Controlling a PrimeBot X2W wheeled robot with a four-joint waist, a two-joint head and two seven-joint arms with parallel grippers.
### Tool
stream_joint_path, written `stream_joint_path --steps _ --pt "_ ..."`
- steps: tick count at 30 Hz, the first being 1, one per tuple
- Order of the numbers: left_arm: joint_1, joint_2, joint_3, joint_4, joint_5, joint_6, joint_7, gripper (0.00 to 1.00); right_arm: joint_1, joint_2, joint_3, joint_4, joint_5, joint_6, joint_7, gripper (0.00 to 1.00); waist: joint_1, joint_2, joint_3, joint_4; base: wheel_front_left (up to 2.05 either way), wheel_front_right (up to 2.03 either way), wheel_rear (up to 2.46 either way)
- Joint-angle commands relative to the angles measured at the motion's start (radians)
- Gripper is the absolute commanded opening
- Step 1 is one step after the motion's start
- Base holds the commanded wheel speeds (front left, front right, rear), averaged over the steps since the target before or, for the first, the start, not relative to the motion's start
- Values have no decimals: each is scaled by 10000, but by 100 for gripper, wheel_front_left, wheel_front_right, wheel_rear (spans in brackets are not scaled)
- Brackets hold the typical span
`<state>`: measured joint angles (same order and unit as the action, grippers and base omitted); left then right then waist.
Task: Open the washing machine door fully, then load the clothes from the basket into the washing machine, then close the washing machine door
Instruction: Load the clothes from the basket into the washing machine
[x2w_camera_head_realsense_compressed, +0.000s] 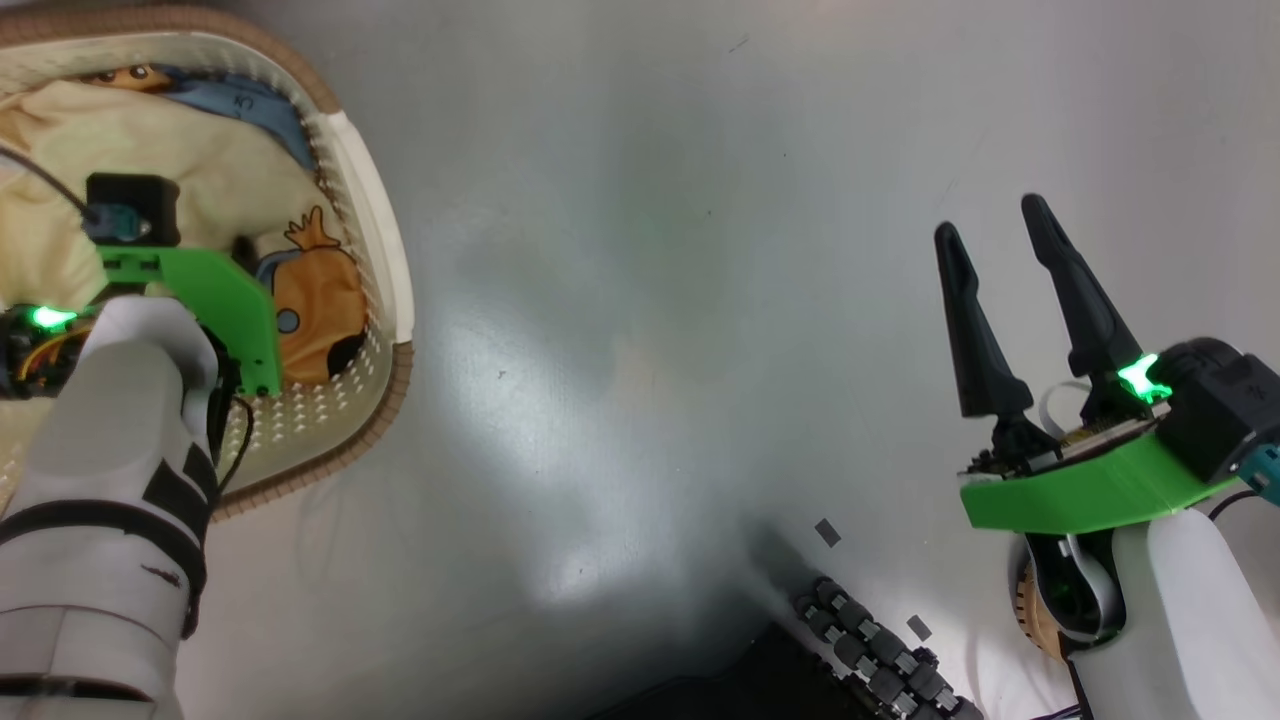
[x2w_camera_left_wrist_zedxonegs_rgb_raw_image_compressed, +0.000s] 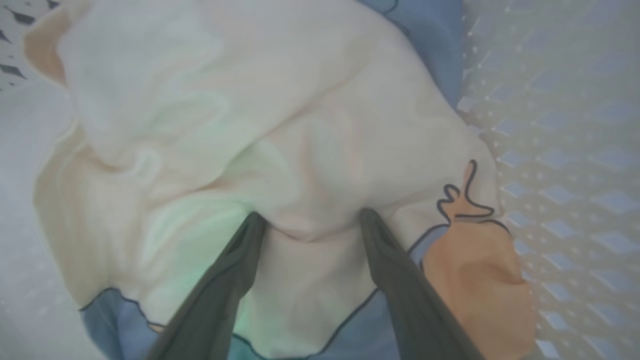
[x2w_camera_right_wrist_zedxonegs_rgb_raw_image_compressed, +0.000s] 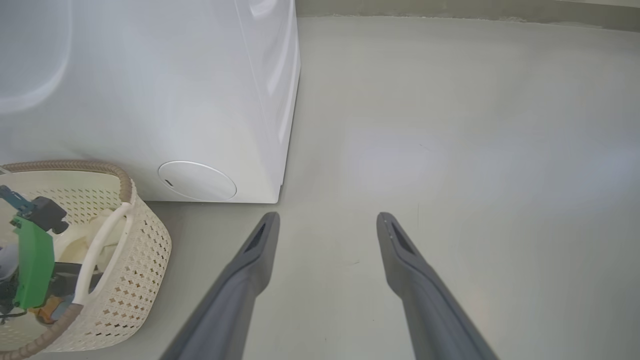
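Left gripper (x2w_camera_left_wrist_zedxonegs_rgb_raw_image_compressed: 310, 220): fingers spread wide, tips pressing into cream clothes (x2w_camera_left_wrist_zedxonegs_rgb_raw_image_compressed: 225, 115) inside basket (x2w_camera_head_realsense_compressed: 385, 250). Right gripper (x2w_camera_head_realsense_compressed: 990, 215): spread, empty, above floor (x2w_camera_head_realsense_compressed: 650, 300) near washing machine (x2w_camera_right_wrist_zedxonegs_rgb_raw_image_compressed: 150, 90).

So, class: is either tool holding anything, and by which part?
Nothing yet. The left tool sits open on the clothes; the right tool is empty.

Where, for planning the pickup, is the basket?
The basket sits upper left in the head view, holding the clothes; in the right wrist view, by the washing machine.
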<state>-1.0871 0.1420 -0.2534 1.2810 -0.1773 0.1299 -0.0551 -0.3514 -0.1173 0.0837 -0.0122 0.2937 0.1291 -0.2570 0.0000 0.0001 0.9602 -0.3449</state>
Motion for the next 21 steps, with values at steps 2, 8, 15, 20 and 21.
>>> stream_joint_path --steps 2,8,15,20,21 --pt "61 193 -94 -10 254 262 149 100 752 -167 20 -284 17 16 -48 100 0 -1 32 55 0 0 0" --pt "-104 97 -477 41 543 703 388 96 1100 -265 -172 -522 -35 16 -48 100 0 -1 131 182 0 0 0" --pt "-237 -39 -692 67 584 798 380 0 1282 -351 -329 -722 -137 16 -48 100 0 -1 258 363 2 2 2" --pt "-244 -108 -749 76 530 781 291 0 1259 -359 -328 -755 -169 16 -48 100 0 -1 285 414 0 0 0" --pt "-251 -121 -731 77 485 771 260 0 1246 -364 -328 -763 -171 16 -48 100 0 -1 295 427 0 0 0"
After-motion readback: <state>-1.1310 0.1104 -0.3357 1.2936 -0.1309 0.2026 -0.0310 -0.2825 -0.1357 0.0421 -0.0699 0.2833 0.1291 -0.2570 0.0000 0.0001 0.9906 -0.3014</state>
